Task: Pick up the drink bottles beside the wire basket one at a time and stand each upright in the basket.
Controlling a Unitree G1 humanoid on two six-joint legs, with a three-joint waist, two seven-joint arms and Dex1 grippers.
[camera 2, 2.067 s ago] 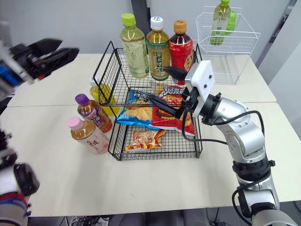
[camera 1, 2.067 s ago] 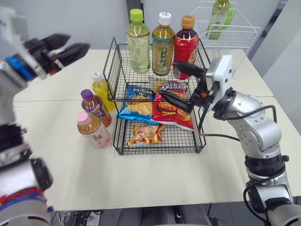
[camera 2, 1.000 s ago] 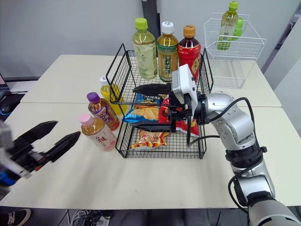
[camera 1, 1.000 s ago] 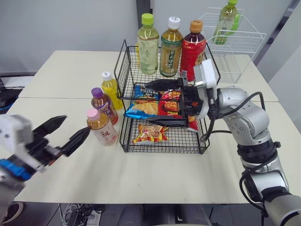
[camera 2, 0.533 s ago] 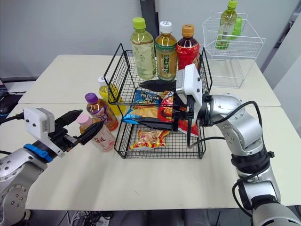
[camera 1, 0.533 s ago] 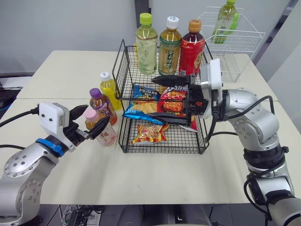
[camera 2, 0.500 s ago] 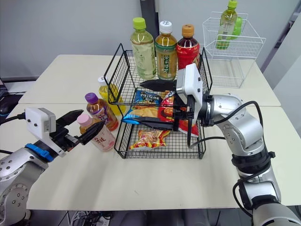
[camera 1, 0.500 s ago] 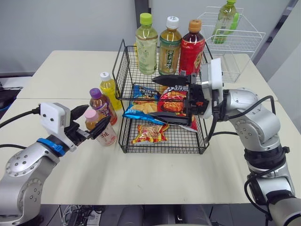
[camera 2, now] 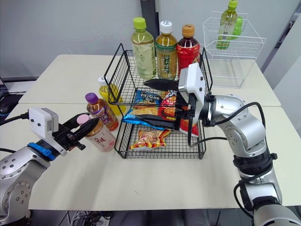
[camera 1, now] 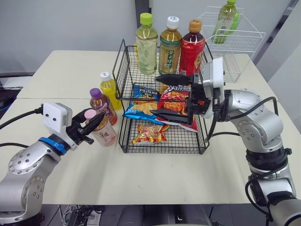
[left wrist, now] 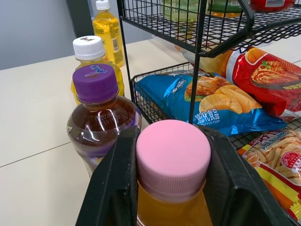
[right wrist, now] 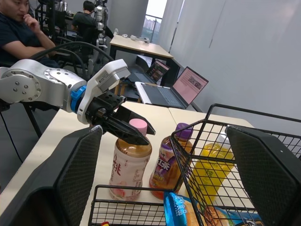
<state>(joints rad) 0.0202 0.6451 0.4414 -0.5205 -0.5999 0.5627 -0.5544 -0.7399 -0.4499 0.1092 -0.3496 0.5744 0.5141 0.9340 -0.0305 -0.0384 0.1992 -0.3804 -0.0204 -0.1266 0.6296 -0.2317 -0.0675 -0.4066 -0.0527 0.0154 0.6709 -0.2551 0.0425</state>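
Cream table (camera 1: 155, 181), left to right: left gripper (camera 1: 91, 123) clamped on the cap of the pink-capped bottle (camera 1: 105, 135), upright just left of the wire basket (camera 1: 162, 151); purple-capped bottle (camera 1: 101, 106) just behind; right gripper (camera 1: 155, 95), fingers spread wide, over the basket's snack bags (camera 1: 141, 110).

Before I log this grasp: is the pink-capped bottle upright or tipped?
Upright: the pink-capped bottle stands on the table, cap up, between fingers of the left hand.
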